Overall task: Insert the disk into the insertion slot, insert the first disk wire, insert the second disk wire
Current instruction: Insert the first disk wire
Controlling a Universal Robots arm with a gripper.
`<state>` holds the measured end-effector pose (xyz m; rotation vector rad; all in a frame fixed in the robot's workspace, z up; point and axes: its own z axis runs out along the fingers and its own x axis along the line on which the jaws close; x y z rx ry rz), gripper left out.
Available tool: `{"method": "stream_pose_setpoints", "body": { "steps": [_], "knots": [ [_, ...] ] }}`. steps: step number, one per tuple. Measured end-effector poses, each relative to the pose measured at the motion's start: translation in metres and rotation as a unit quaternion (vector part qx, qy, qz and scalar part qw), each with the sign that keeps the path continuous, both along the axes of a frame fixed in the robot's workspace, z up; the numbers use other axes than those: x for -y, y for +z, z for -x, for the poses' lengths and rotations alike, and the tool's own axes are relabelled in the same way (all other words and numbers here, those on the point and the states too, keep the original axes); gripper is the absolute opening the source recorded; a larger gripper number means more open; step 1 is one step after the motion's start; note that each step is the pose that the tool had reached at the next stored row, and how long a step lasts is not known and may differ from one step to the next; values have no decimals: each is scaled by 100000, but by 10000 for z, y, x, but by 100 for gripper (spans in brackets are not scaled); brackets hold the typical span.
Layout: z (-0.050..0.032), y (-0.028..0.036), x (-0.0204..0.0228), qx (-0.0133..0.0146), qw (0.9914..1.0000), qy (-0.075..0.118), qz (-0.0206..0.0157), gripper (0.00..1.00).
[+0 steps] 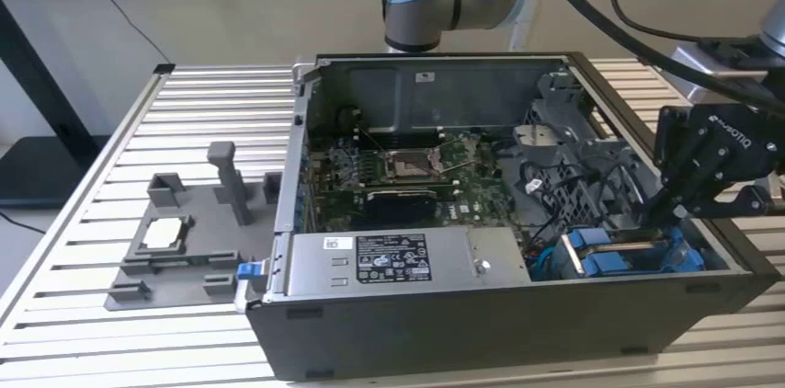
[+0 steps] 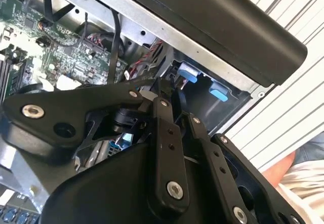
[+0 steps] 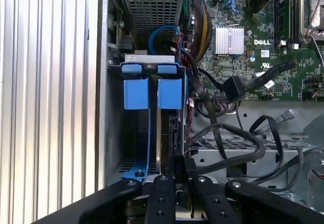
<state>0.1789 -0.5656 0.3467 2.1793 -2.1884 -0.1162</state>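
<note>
The pincer (image 3: 178, 177) is pinched shut on a small black wire plug (image 3: 178, 164), low in the drive bay at one corner of the open computer case (image 1: 491, 333). The disk (image 3: 169, 127), clipped in its blue carrier (image 3: 136, 92), sits edge-on in the insertion slot (image 3: 115, 133), just beyond the plug. To seat the plug well, I judge I should hold it square to the disk's end and press straight and gently. I should also steer clear of the loose black cables (image 3: 238, 143) beside it.

Table (image 1: 209, 94) ribbed metal, matt silver; computer case (image 1: 491, 333) matt dark grey outside, bare dull steel inside; disk carrier (image 3: 136, 93) smooth bright-blue plastic; gripper (image 3: 176, 169) matt black, shiny screw heads.
</note>
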Motion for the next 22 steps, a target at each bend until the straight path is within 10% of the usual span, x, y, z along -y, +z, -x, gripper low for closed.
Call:
{"method": "stream_pose_setpoints", "body": {
  "steps": [22],
  "knots": [
    [40,-68,2,222,99997,157,-691,19]
  ]
}}
